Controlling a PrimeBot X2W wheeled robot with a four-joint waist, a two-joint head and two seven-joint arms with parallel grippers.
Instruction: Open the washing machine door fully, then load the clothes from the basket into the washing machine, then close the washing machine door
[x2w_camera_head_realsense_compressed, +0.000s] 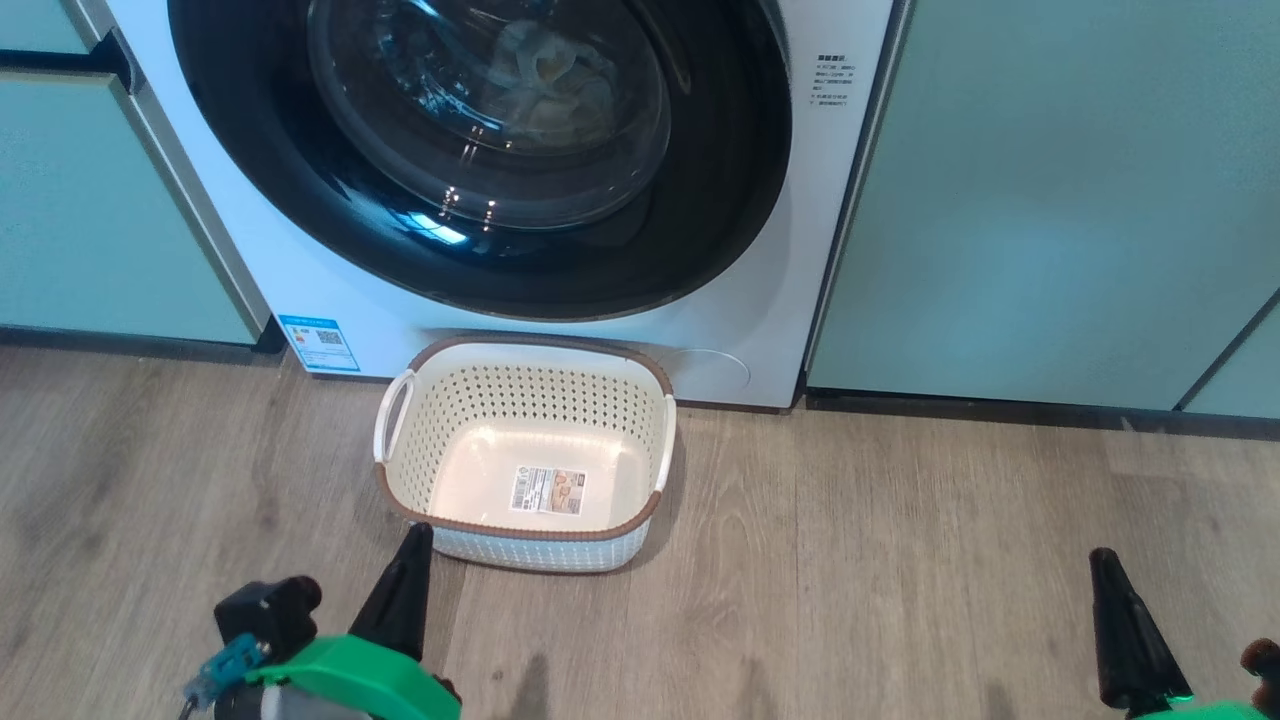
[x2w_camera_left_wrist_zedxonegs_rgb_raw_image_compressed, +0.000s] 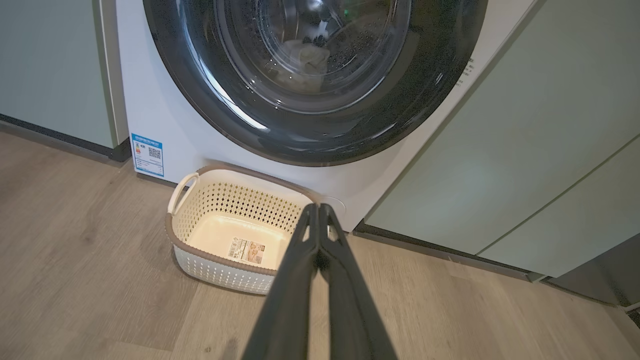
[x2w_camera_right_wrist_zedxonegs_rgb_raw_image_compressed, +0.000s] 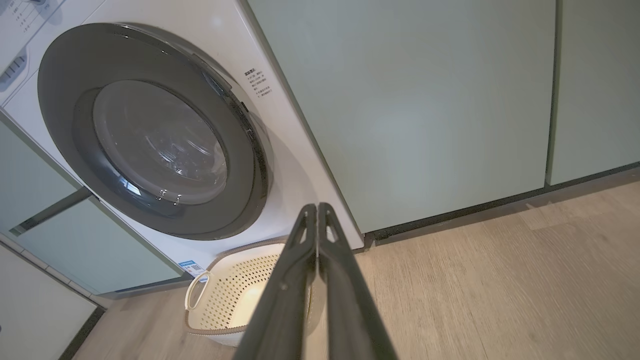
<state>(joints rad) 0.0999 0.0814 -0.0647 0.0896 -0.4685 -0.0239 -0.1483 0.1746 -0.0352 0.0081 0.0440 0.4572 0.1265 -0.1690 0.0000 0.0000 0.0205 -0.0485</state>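
The white washing machine (x2w_camera_head_realsense_compressed: 300, 270) has its round black door (x2w_camera_head_realsense_compressed: 700, 200) flat against the front, closed. Through the glass window the pale clothes (x2w_camera_head_realsense_compressed: 545, 85) lie inside the drum, and they also appear in the left wrist view (x2w_camera_left_wrist_zedxonegs_rgb_raw_image_compressed: 305, 60). The cream basket (x2w_camera_head_realsense_compressed: 530, 400) stands on the floor against the machine's base, with only a label sticker on its bottom. My left gripper (x2w_camera_head_realsense_compressed: 415, 535) is shut and holds nothing, just in front of the basket's near left corner. My right gripper (x2w_camera_head_realsense_compressed: 1103, 560) is shut and empty over bare floor, far to the basket's right.
Pale teal cabinet doors (x2w_camera_head_realsense_compressed: 1050, 200) flank the machine on the right and on the left (x2w_camera_head_realsense_compressed: 90, 220), with a dark plinth along their base. Wood-look floor (x2w_camera_head_realsense_compressed: 900, 560) stretches in front and to the right of the basket.
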